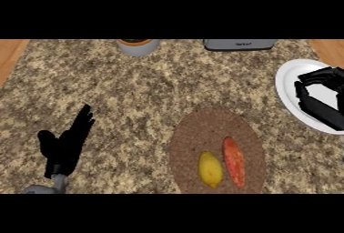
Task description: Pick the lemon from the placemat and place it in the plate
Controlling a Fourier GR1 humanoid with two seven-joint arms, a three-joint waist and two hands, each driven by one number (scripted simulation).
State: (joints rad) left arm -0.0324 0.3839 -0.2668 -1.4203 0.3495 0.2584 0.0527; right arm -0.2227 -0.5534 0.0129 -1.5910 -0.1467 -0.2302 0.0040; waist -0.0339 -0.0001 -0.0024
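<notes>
A yellow lemon (210, 169) lies on the round brown placemat (201, 132), near its front edge. An orange-red carrot-like vegetable (234, 161) lies just right of the lemon on the same mat. The white plate (290, 86) sits at the right edge of the counter and holds nothing besides my hand's shadowing. My right hand (321, 98) hovers over the plate with its fingers curled and nothing visible in them. My left hand (67, 143) stands at the lower left, fingers straight and up, far from the mat.
A grey cup with an orange rim (138, 46) stands at the back centre. A grey appliance (239, 44) sits at the back right. Wooden strips (10, 54) border the speckled granite counter on both sides.
</notes>
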